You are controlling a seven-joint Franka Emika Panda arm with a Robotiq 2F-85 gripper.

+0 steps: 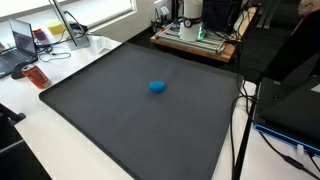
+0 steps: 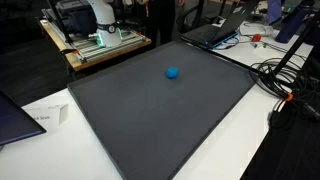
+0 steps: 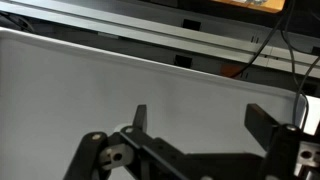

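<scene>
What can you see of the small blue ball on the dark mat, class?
The blue ball is small, round, evenly bright blue and matte; its material cannot be told. It rests alone on the dark grey mat in both exterior views. Only the mat touches it. The wrist view does not show it.

From my seat, the blue ball (image 1: 157, 87) looks matt and smooth; I cannot tell whether it is foam or rubber. The dark grey mat (image 1: 100, 110) under it is dull and glare-free. The white table (image 1: 50, 140) looks smooth, and my gripper (image 3: 199, 118) is hard matt black.
</scene>
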